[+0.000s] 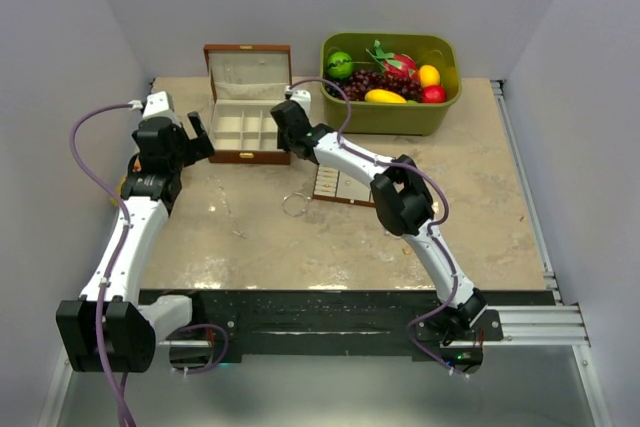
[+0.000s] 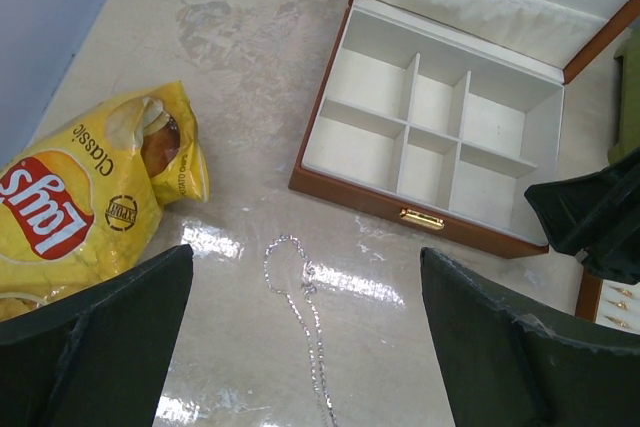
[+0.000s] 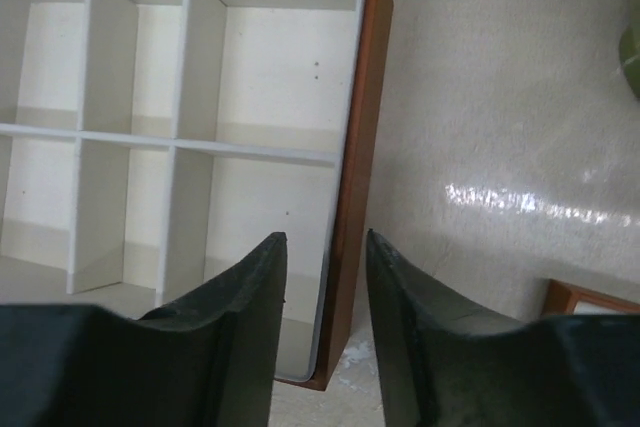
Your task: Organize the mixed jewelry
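left gripper (image 2: pixel 305 259): jaws spread wide, holding nothing, hovering by the box's front-left.
right gripper (image 3: pixel 323 242): jaws part-way in with a narrow gap, either side of the box's right wall at the front corner; can't tell if they touch it.
chain (image 2: pixel 300 312): loose on the table in front of the wooden box (image 2: pixel 380 202), directly below the left gripper's gap.
wire hoops (image 1: pixel 296 203): on the table, touching the tray's left end, nearer the bases than the right gripper, apart from it.
tray (image 1: pixel 340 201): beside the box's front-right corner, partly under the right arm; pieces on it too small to make out.
chips bag (image 2: pixel 90 197): left of the chain.
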`<state>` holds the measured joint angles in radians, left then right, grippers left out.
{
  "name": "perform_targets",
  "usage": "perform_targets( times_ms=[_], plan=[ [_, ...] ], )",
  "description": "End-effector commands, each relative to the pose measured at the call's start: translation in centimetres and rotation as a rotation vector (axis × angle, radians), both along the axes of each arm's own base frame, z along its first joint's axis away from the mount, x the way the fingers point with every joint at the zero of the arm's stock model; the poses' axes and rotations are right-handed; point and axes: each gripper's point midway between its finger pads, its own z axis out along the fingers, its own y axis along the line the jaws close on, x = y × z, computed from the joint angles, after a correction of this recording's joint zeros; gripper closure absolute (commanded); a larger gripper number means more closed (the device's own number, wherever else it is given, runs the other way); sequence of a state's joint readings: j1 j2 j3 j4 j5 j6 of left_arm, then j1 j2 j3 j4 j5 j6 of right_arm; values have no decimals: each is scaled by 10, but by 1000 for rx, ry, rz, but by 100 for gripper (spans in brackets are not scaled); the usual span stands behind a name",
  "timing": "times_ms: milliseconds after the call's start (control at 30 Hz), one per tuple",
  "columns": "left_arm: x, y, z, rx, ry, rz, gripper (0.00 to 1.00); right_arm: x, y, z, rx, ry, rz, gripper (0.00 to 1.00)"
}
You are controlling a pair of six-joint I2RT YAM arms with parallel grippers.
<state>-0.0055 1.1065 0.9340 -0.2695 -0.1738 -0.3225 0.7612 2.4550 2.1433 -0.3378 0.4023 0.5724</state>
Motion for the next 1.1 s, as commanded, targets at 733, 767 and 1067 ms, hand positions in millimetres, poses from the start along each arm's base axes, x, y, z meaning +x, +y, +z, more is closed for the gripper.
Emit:
perform_targets(
  times_ms=[733, 767, 1067],
  plan=[
    [2, -7, -4, -19, -11, -40, 0, -16, -60, 20, -199, -49, 87, 88],
    [1, -7, -4, -21, -12, -44, 0, -16, -63, 21, -196, -49, 78, 88],
    [-3, -15, -6, -29, -9, -95, 0, -24, -66, 39, -148, -42, 109, 59]
  ],
)
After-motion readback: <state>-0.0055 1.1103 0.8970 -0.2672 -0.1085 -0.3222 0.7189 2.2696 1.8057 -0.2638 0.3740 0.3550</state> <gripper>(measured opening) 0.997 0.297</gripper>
